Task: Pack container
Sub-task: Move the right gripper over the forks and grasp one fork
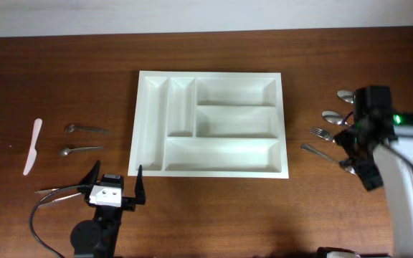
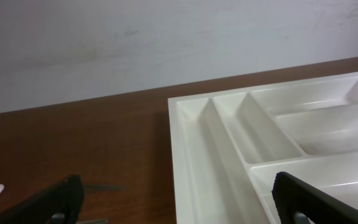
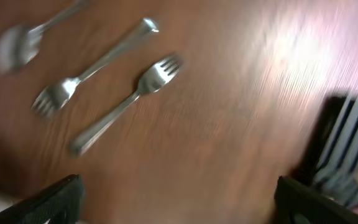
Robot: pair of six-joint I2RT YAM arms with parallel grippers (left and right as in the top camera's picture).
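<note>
The container (image 1: 221, 154) lies flat in the middle of the table with all 5 compartments bare. It sits ahead of the left gripper (image 1: 117, 168), and its near corner is just beyond that gripper's right finger. The left gripper's 2 fingers are spread wide with nothing between them. It is held up at the near edge, which looks like a waiting post that keeps the tray mouth unobstructed while leaving its own cutlery within reach. A thin utensil (image 1: 56, 190) lies just beside its left finger. A spoon (image 1: 77, 150), a second spoon (image 1: 86, 129) and a white plastic knife (image 1: 33, 147) lie farther out past that finger.

The right gripper (image 3: 176, 190) is also spread wide and holds nothing. In its blurred wrist view, a fork (image 3: 98, 62) and a second fork (image 3: 118, 107) lie on the wood ahead of the fingertips, closer to the finger at the picture's left side. A third spoon (image 3: 11, 46) lies beyond them.

The wide spread over the forks suggests it is lining up to pick 1 of them, so packing has not begun. The forks lie flat, close together and nearly parallel, so a pinch could slip or catch both.
</note>
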